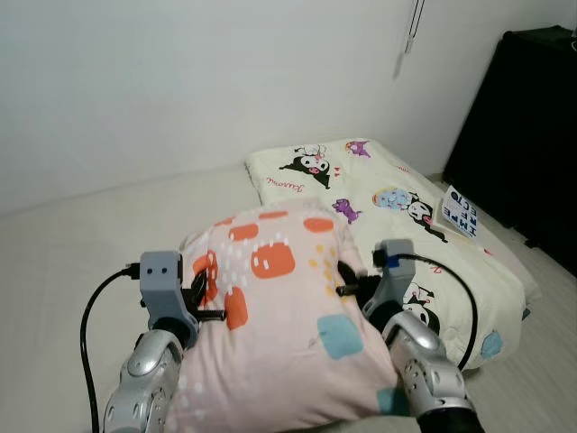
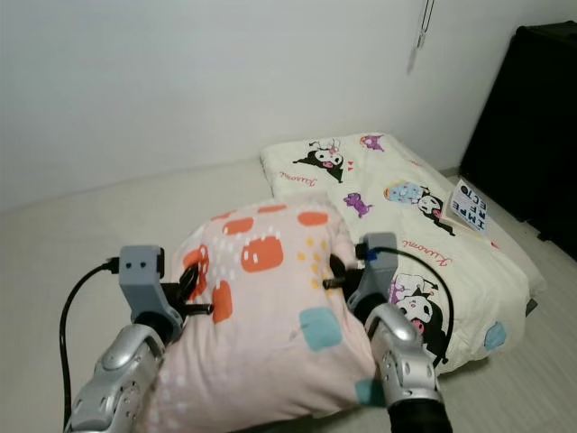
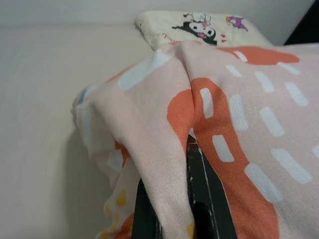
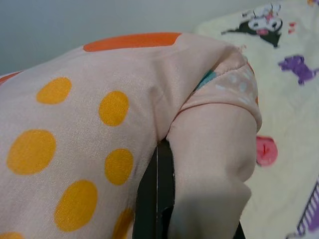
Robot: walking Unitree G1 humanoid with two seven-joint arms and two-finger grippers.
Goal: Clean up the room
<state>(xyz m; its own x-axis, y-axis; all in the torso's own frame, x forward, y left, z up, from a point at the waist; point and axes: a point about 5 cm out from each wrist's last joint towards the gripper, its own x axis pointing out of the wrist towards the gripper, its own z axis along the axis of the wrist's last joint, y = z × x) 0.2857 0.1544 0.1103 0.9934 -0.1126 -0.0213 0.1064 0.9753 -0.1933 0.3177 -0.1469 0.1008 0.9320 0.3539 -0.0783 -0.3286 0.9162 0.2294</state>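
Left eye view, nearest first: a plump pale-pink fabric pillow printed with orange, teal and white blocks (image 1: 279,316) is held up between the two silver arms, and its lower edge is cut off by the frame. The left gripper (image 1: 204,298) presses into the pillow's left side with its black fingers pinching a fold of the cover; in the left wrist view the pink cloth is drawn down between those fingers (image 3: 207,199), so it is clenched on the fabric. The right gripper (image 1: 350,287) bites the opposite side, its tips sunk out of sight in the cover; in the right wrist view a roll of pink cloth is caught against the dark fingers (image 4: 157,194), so it too is grasping the pillow. Black cables loop from both wrists.

Beyond and to the right of the right gripper lies a cream-coloured mattress with black, purple and blue cartoon characters (image 1: 397,203), flat on the pale floor (image 1: 81,244); its near corner is partly hidden by the pillow. Cursive red writing on the sheet is too small to read. On the mattress's far right edge rests a small white card with dark block letters (image 1: 460,212), seen at a slant, reading roughly "IMPE". Farther right stands a black cabinet (image 1: 527,126), cut off by the frame, against a plain white wall (image 1: 180,81).
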